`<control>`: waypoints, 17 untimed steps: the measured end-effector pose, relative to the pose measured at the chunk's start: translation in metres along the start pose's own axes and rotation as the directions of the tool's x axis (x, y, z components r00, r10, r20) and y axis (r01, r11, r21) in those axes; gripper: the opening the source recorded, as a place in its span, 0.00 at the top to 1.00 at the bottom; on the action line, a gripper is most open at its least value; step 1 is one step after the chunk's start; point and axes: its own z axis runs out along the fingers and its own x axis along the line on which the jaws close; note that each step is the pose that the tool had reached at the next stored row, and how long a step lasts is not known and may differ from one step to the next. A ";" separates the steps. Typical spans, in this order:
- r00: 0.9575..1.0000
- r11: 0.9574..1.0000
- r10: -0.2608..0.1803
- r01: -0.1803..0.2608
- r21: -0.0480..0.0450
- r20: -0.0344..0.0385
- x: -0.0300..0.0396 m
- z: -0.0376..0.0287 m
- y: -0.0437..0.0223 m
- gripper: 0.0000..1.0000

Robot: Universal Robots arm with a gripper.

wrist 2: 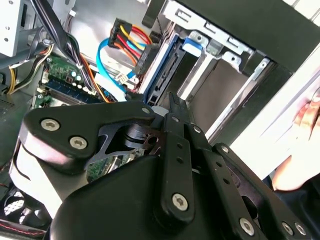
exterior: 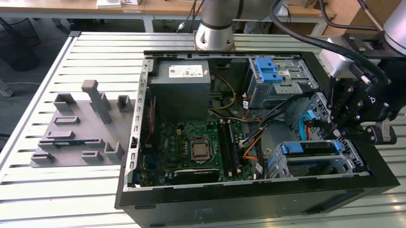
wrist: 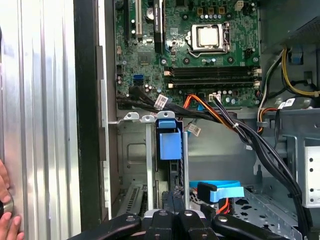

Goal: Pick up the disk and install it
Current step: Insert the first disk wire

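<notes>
— Black jointed metal of the gripper (wrist: 174, 216) (wrist 2: 167, 107) lies closest in both wrist views: bolted links with round screw heads. It stands shut; whether it grips anything thin, I cannot tell.

— Where is the disk?

— The disk (exterior: 309, 148) stands on edge inside the grey perforated-metal drive cage (exterior: 352, 164), at the computer case's (exterior: 254, 199) corner on the exterior view's right, near edge. Its blue plastic rail (wrist: 170, 142) faces up, smooth and matte. The gripper hangs just above one end.

— Which step is this?

— Installing, I judge: the disk is off the table and in its bay, though whether it is fully seated is unclear. Seating calls for a straight, even push along the cage's guides, clear of the black, orange and blue cables (wrist: 235, 125) just beside it.

— What surrounds it?

— Green motherboard (exterior: 197, 147) across the case floor, ribbed metal table (exterior: 38, 185) beneath, a person's hand (wrist: 6, 222) at the table's edge.
</notes>
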 end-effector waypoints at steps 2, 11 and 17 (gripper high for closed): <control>1.000 1.000 0.000 0.000 0.000 0.000 -0.0011 0.0000 -0.0030 0.89; 1.000 1.000 0.000 0.000 0.000 0.000 -0.0090 0.0001 -0.0062 0.89; 1.000 1.000 0.000 0.000 0.001 0.000 -0.0132 0.0001 -0.0075 0.89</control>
